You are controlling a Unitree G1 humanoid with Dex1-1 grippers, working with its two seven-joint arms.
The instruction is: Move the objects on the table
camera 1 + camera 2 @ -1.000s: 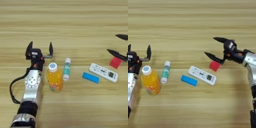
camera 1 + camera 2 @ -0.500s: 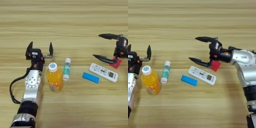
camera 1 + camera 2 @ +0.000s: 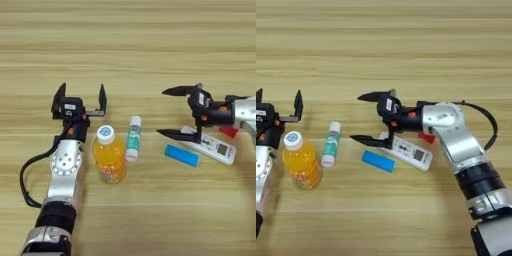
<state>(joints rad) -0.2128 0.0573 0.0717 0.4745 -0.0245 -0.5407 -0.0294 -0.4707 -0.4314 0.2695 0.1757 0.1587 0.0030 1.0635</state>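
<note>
On the wide light-brown wooden table (image 3: 128, 45) with horizontal plank grain, the right gripper (image 3: 365, 118) is reaching in from the right with its two black fingers spread wide apart, grasping nothing; one fingertip is pointing left above the table, while the other is hovering above the left end of the white remote control with grey buttons (image 3: 407, 151). A small red cube (image 3: 427, 137) is showing only partly behind the right arm, just beside the remote's far edge. A flat blue block (image 3: 378, 161) is lying just in front of the remote's left end, near it; whether they touch is not clear. Further left, a white-and-green glue stick (image 3: 133, 138) is lying on its side, pointing away from the robot. Just left of it, an orange juice bottle with a white cap (image 3: 108, 156) is standing upright. The left gripper (image 3: 80, 99) is sitting just behind the bottle, its fingers pointing level, away from the robot, and spread apart, holding nothing.
</note>
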